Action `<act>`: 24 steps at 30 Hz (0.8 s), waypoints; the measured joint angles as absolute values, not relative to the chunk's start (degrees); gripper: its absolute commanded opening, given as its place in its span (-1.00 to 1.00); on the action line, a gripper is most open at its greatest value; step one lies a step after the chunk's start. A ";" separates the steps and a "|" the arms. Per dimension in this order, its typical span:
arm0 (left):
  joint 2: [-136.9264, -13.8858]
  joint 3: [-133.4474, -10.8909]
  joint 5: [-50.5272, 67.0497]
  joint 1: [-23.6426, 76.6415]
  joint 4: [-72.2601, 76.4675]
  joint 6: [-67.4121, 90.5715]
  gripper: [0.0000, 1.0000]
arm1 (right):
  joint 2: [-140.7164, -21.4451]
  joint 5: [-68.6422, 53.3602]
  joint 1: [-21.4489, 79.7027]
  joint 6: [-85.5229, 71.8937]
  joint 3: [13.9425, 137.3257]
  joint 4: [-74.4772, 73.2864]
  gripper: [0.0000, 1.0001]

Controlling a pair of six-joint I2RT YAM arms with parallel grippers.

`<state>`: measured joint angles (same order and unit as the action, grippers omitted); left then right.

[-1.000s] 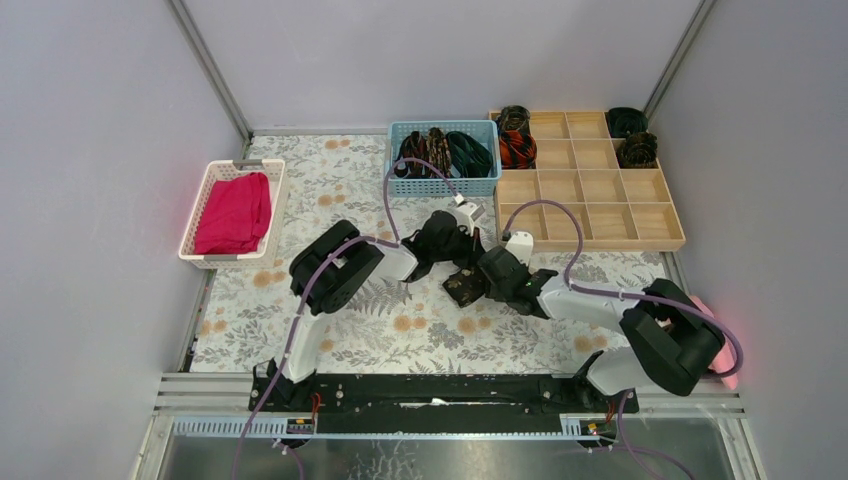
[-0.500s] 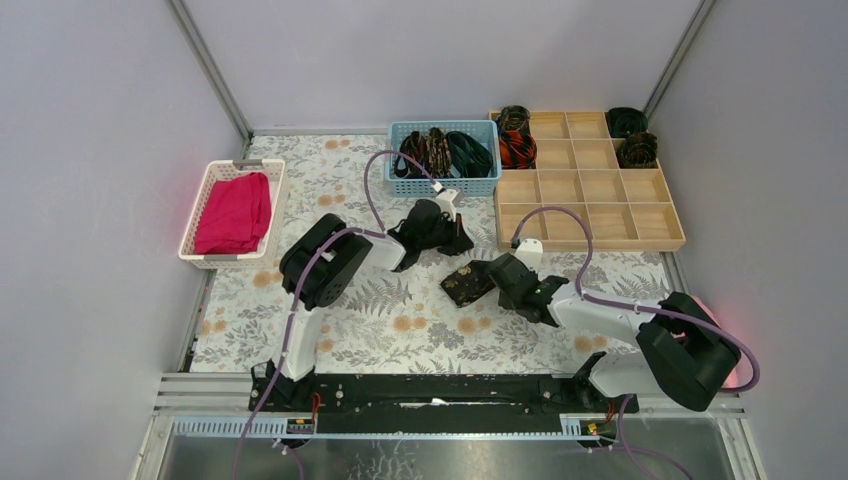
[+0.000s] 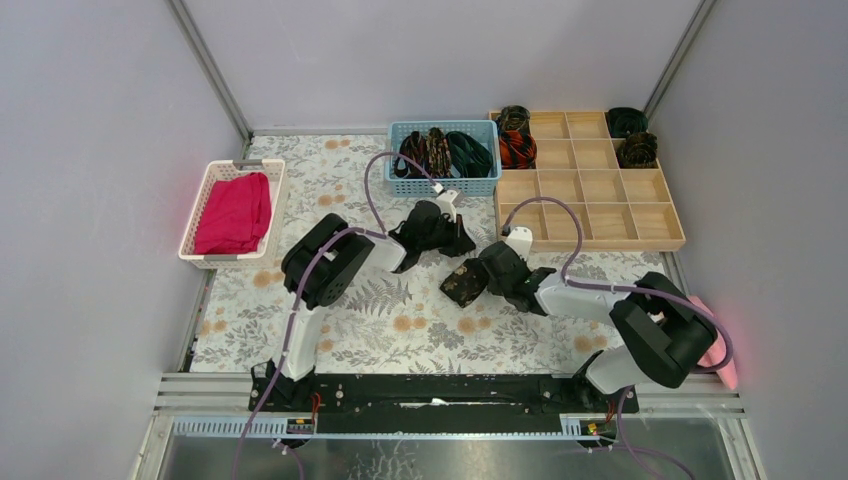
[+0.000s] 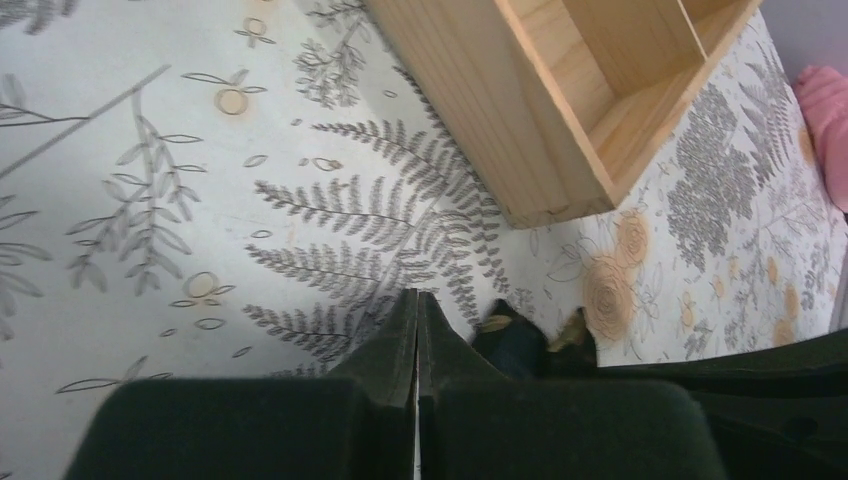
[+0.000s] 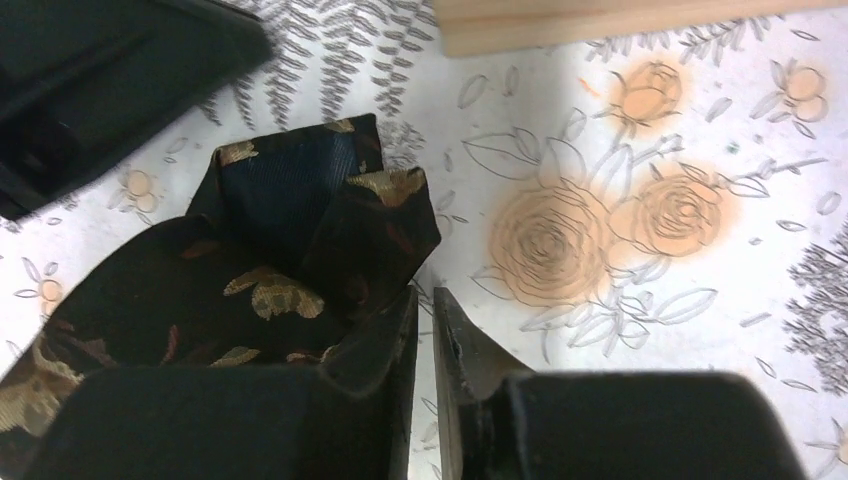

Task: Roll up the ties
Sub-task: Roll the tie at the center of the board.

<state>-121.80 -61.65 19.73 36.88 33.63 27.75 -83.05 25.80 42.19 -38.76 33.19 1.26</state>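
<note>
The black necktie with gold-brown flecks (image 5: 260,250) sits loosely coiled on the floral table cover (image 3: 400,330), near the wooden divided tray (image 3: 630,243). It looks light, floppy and slick to me, so I'd pinch across the whole coil, not one layer. My right gripper (image 5: 425,295) is nearly closed at its edge and I can't tell if it's caught fabric, while the left gripper (image 4: 417,300) is closed on nothing.

Bright and even from overhead in the top view, soft shadows on the table cover (image 3: 400,335); pink-red glow by the white basket (image 3: 196,215) at left and around the pink towel (image 3: 722,365) at lower right. Sharp on the floral print in both wrist views, blurred and near-black along the bottom edge on the left gripper's fingers (image 4: 250,430) and the right gripper's fingers (image 5: 640,425)
</note>
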 measured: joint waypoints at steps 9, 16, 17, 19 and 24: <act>-123.26 -61.65 23.86 39.24 36.80 28.69 -0.99 | -86.08 23.90 42.15 -38.39 35.48 3.60 -0.69; -122.15 -61.65 20.34 39.31 34.52 28.77 -0.98 | -79.26 24.29 42.15 -38.19 33.67 -4.75 -0.62; -121.60 -61.63 18.98 39.44 33.39 28.80 -0.98 | -77.84 24.56 42.30 -37.98 33.56 -6.07 -0.60; -119.92 -61.54 14.92 39.51 29.95 28.75 -0.98 | -73.65 26.13 43.18 -37.36 33.58 -10.02 -0.59; -111.92 -59.48 1.93 39.27 19.90 30.15 -0.98 | -66.98 32.80 50.74 -35.77 37.87 -20.84 -0.38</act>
